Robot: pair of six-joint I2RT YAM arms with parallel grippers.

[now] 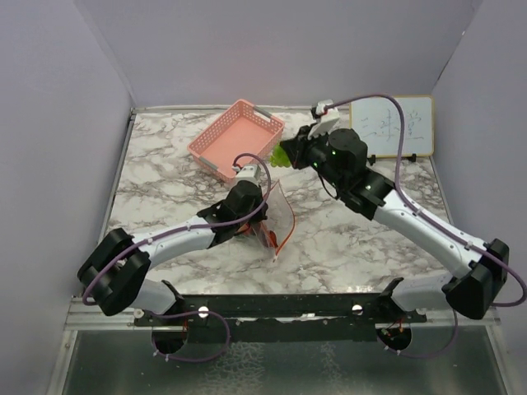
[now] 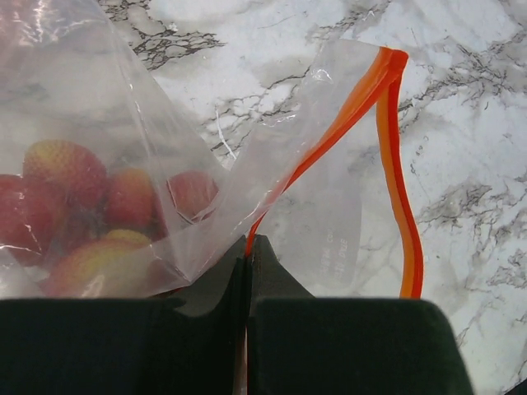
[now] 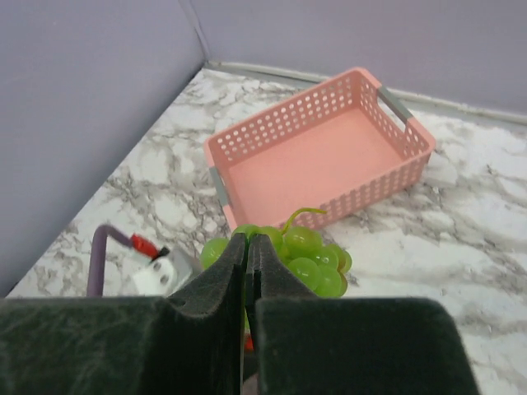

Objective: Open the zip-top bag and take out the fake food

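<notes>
Left end effector (image 2: 249, 249) pinches the zip-top bag (image 2: 107, 107) at its zip strip (image 2: 331, 136), probably the stiffest bit of that floppy film. Right end effector (image 3: 248, 247) is clamped on featherlight fake grapes (image 3: 311, 262).

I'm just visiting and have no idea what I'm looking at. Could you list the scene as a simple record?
left hand: shut on the zip-top bag at its orange zip strip
bag mouth: open, strip halves apart
inside bag: red fruit pieces
right hand: shut on a green grape cluster, outside the bag
nearby: pink mesh basket on the marble table, grapes not in it
</notes>
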